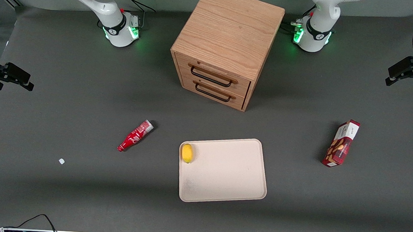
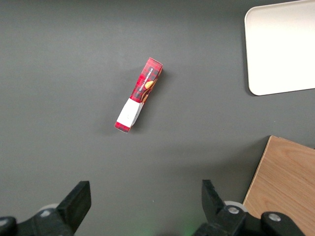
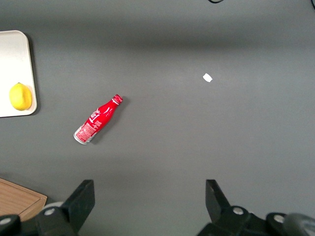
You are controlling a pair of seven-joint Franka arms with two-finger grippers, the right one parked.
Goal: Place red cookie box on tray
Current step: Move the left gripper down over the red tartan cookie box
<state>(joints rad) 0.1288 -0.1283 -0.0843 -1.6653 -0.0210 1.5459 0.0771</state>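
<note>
I see a dark grey tabletop (image 1: 70, 87). On it: wooden drawer cabinet (image 1: 228, 43), cream tray (image 1: 224, 180) nearer the front camera than the cabinet, red soda bottle (image 1: 134, 135) lying toward the parked arm's end, small white scrap (image 1: 61, 161) near it, red cookie box (image 1: 341, 143) lying toward the working arm's end. My tool (image 2: 142, 204) hangs above the tabletop, fingers spread apart, holding nothing.
</note>
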